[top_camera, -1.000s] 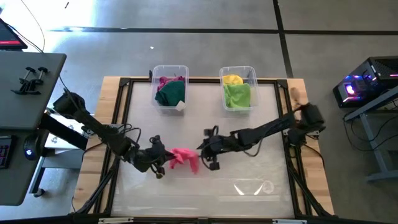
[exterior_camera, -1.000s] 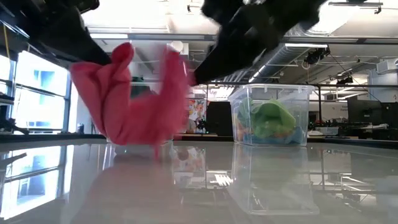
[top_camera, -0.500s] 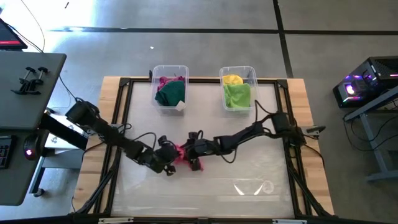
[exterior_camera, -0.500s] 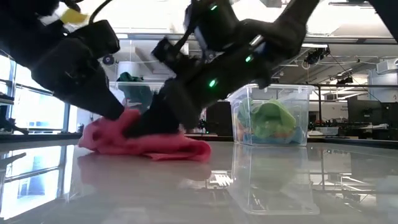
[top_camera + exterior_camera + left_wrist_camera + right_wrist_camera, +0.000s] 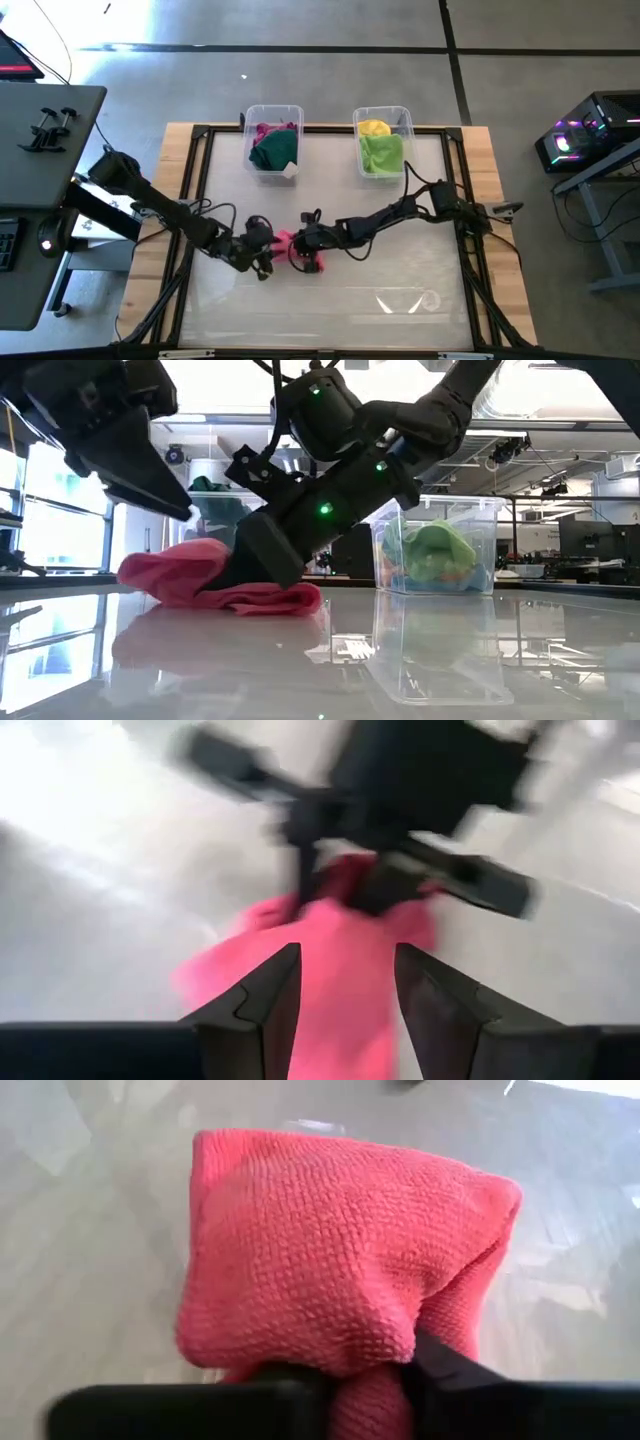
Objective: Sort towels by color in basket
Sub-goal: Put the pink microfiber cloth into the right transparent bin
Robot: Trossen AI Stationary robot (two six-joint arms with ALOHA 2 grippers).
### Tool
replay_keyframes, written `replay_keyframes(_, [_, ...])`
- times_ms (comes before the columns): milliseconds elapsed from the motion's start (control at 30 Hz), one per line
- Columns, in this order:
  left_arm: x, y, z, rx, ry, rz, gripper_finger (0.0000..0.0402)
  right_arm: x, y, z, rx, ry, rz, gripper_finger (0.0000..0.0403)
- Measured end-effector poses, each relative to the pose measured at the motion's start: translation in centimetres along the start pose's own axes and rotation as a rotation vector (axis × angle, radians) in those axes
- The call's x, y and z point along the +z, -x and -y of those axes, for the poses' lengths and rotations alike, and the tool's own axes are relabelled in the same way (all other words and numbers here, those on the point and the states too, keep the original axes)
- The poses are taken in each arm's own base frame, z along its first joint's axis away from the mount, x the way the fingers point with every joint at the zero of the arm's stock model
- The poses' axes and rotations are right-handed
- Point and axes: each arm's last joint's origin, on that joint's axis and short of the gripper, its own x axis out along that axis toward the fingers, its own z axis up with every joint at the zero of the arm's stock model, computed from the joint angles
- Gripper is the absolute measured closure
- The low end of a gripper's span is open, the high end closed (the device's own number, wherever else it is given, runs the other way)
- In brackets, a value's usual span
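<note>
Pink towel: a pink towel (image 5: 292, 248) lies crumpled on the desk (image 5: 400, 300) near its centre, between the two arms; in the low view (image 5: 215, 582) it sags flat in soft folds.
Handling: judged light, limp and waffle-textured, unlikely to slip; it should bunch wherever pinched, so a raised fold near the middle looks the best hold.
Right gripper: the right gripper (image 5: 305, 250) is down on the towel, its fingers (image 5: 440, 1370) closed on a fold of it.
Left gripper: the left gripper (image 5: 262, 250) sits just at 9 o'clock of the towel, raised off it, fingers (image 5: 270, 995) apart and holding nothing.
Bins: two clear bins toward 12 o'clock; the left bin (image 5: 273, 112) holds a dark green towel (image 5: 274, 150) with magenta behind, the right bin (image 5: 383, 112) a light green towel (image 5: 381, 153) and a yellow towel (image 5: 374, 128).
Surface: glossy and reflective, so cloth should slide easily.
Room: an open workshop with ceiling ducts; a side table at 9 o'clock, lit electronics at 3 o'clock.
</note>
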Motion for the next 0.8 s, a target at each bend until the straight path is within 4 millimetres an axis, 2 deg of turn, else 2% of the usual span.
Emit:
replay_keyframes(100, [-0.3, 0.9, -0.9, 0.097, 0.071, -0.003, 0.0253, -0.4, 0.9, -0.5, -0.002, -0.023, -0.031, 0.0387])
replay_keyframes(233, [-1.4, 1.7, -1.4, 0.19, 0.108, -0.001, 0.026, -1.1, 3.5, -2.1, -0.035, -0.023, -0.077, 0.0372])
replay_keyframes(400, [-3.0, 1.8, -1.1, 0.202, 0.103, 0.061, 0.0261, -3.3, 8.2, -3.6, -0.007, -0.002, -0.049, 0.0383])
replay_keyframes(533, [-3.8, 1.4, -0.2, 0.189, 0.094, 0.104, 0.0262, -5.0, 12.6, -3.1, -0.038, -0.087, 0.044, 0.0388])
replay_keyframes(700, [-4.3, 0.5, 0.8, 0.169, 0.059, 0.151, 0.0262, -3.1, 18.9, -1.3, -0.248, -0.189, 0.251, 0.0374])
replay_keyframes(800, [-4.4, -0.2, 1.2, 0.163, 0.05, 0.175, 0.0262, -0.8, 22.7, 0.7, -0.395, -0.231, 0.371, 0.0377])
